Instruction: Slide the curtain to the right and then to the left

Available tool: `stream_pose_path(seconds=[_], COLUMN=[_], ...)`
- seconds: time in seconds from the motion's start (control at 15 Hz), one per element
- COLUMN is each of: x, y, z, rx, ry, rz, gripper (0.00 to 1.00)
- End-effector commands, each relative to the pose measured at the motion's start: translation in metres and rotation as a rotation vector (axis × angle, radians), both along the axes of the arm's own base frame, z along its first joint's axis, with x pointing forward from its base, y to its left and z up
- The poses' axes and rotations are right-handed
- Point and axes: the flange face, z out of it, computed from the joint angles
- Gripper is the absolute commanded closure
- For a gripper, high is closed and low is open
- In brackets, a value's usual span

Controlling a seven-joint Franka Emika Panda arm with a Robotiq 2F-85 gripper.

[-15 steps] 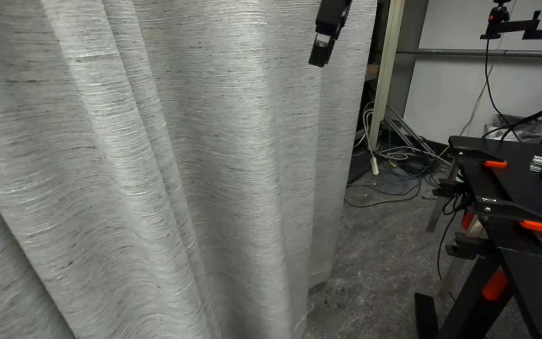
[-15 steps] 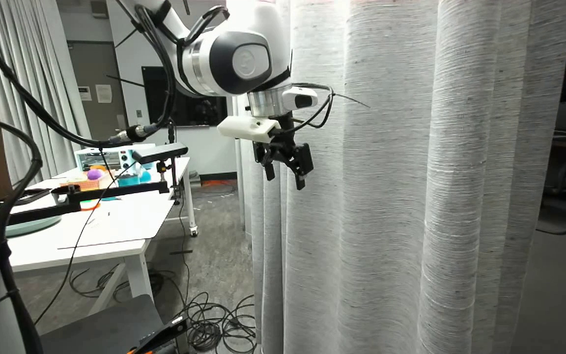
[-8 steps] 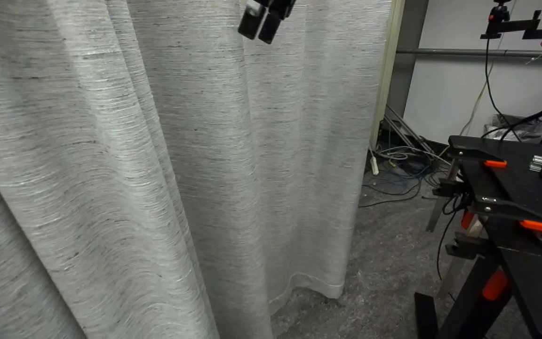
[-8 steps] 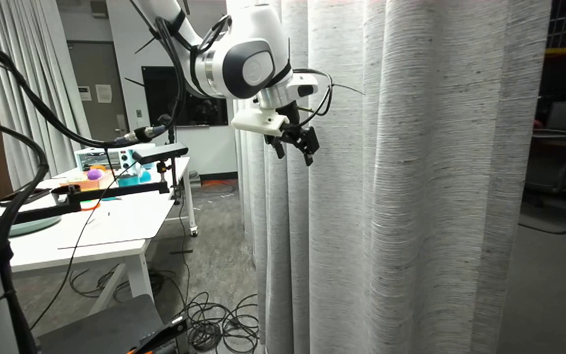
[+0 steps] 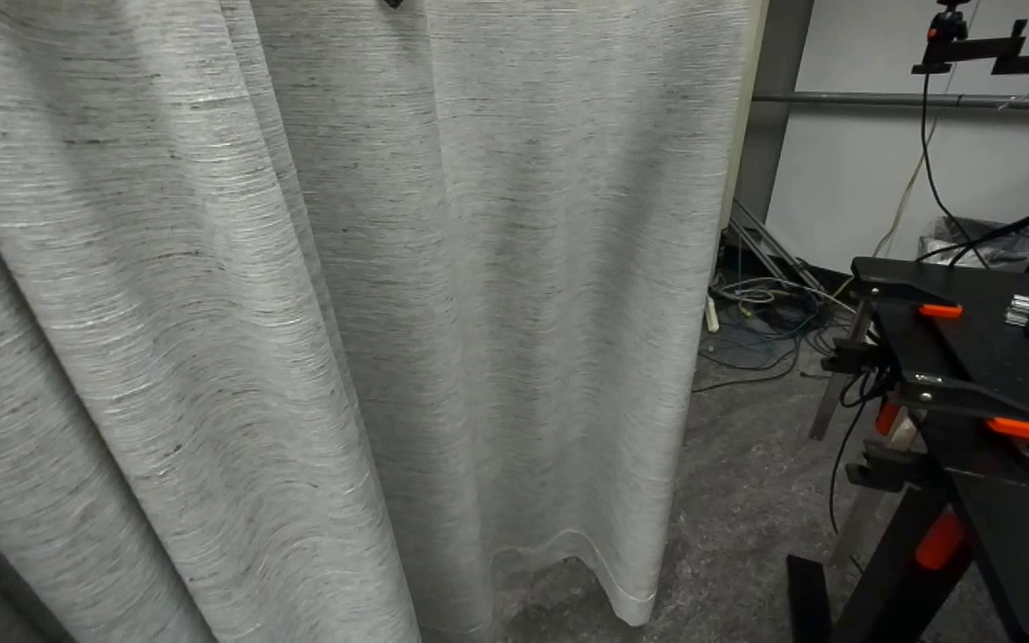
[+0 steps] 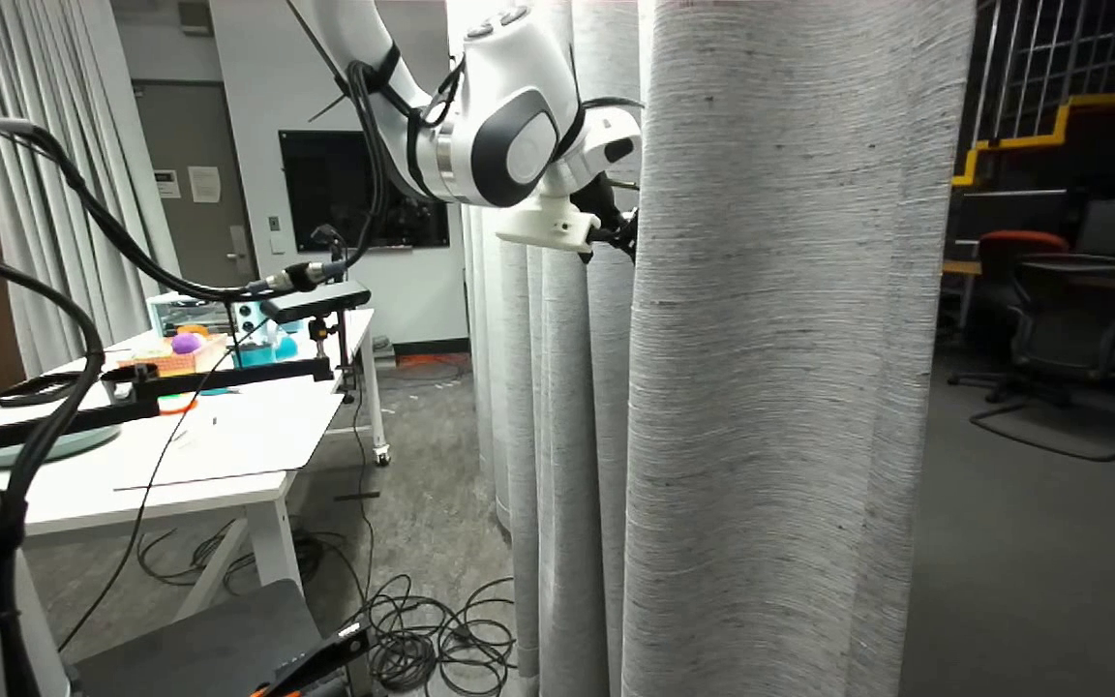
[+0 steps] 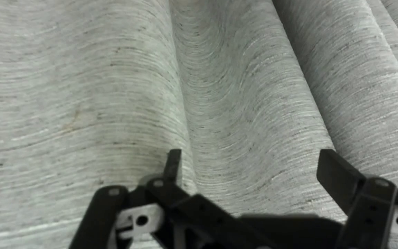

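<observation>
Wrist view: gripper (image 7: 250,157) with fingers (image 7: 339,180) spread wide and nothing held between them, facing the curtain (image 7: 219,114); cannot tell whether touching. In an exterior view, find the curtain opposite the white table (image 6: 199,492), well apart from it, with the gripper partly hidden by a fold (image 6: 780,368) on the side toward that table. For the slide, probably the step in hand, press the spread fingers broadly into a deep fold, sweep slowly and level without drawing in toward the table, and avoid snagging in the slack.
</observation>
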Motion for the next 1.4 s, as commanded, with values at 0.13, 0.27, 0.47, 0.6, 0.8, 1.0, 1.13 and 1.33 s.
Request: stream_pose_path(seconds=[0.13, 0.27, 0.47, 0.6, 0.8, 1.0, 1.13, 1.33], x=[0.013, 0.009, 0.002, 0.002, 0.016, 0.034, 0.041, 0.055], y=[0.002, 0.016, 0.043, 0.062, 0.072, 0.075, 0.075, 0.076], z=[0.004, -0.002, -0.010, -0.020, -0.038, -0.048, -0.057, -0.068], rx=[-0.013, -0.019, 0.005, 0.023, 0.034, 0.036, 0.028, 0.018], ry=[-0.096, -0.055, -0.040, -0.026, -0.037, -0.075, -0.107, -0.133], rz=[0.018, 0.052, 0.085, 0.108, 0.118, 0.122, 0.133, 0.146], gripper=[0.00, 0.00, 0.00, 0.00, 0.00, 0.00, 0.00, 0.26])
